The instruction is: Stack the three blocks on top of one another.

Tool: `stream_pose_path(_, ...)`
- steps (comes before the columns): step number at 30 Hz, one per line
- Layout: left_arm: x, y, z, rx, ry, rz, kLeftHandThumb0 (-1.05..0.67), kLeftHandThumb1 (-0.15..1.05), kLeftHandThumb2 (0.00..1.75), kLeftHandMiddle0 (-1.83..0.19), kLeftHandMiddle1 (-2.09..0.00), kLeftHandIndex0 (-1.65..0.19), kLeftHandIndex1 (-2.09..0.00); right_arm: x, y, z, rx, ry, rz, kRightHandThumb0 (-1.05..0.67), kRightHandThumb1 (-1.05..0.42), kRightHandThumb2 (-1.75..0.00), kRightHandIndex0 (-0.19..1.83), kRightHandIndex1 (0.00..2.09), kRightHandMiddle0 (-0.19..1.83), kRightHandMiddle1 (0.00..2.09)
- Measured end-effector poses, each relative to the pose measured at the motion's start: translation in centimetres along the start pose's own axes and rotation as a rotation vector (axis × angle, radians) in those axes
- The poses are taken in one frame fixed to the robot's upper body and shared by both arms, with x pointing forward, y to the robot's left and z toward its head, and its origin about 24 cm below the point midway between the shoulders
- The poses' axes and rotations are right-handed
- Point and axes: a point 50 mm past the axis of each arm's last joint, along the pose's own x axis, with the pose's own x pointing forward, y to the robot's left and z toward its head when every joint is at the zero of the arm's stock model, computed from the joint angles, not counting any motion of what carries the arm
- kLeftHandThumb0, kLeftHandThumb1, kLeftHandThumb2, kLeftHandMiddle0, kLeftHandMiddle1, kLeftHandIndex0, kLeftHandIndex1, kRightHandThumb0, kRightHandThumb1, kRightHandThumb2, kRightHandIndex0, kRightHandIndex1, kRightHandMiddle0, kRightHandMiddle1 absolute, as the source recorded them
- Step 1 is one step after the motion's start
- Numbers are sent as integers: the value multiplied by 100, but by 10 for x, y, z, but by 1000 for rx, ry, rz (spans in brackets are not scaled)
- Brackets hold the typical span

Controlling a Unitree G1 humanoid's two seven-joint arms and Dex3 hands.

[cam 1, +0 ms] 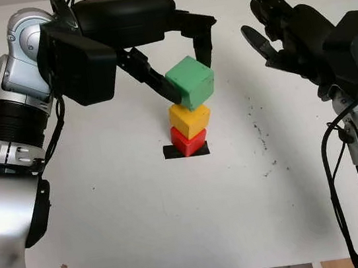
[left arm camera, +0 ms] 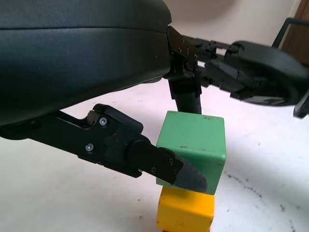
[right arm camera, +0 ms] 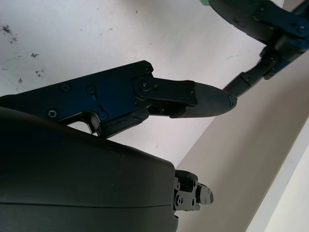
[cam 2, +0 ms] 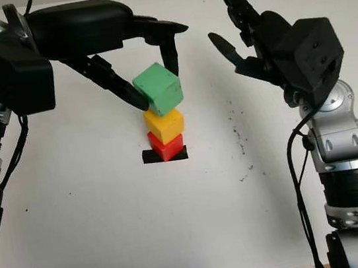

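The green block (cam 1: 191, 81) is held at the top of the pile, tilted a little, its underside close to the top face of the yellow block (cam 1: 190, 119), though whether it rests flat there cannot be told. The yellow block stands on the red block (cam 1: 188, 141), and the red one stands on a small black mark (cam 1: 168, 153) near the middle of the white table (cam 1: 144, 219). The left robot hand (cam 1: 185, 60) is closed around the green block, one finger pressed to its near-left face and another coming down behind it. So two blocks are plainly stacked and the third is held at or close to its place, whether set down yet or not. What seems left is to settle the green block square on the yellow one and open the fingers without knocking the column, which looks slightly twisted from level to level. The right robot hand (cam 1: 277, 27) is open, holding nothing, raised above the table well to the right of the stack.
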Motion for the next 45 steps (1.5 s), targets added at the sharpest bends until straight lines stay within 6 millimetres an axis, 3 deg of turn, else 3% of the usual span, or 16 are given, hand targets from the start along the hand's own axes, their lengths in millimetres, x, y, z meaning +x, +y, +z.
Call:
stream_pose_path(16, -1, -9, -8, 7, 28, -26, -47, 105, 10, -13, -5, -30, -153, 0, 0, -1, 4, 11, -9, -64, -105, -51, -11, 5, -2, 0)
stream_pose_path(45, 4, -13, -6, -6, -10, -25, -46, 105, 11, -12, -5, -27, -157, -2, 0, -4, -6, 41, -21, -65, -105, -49, -10, 6, 0, 0)
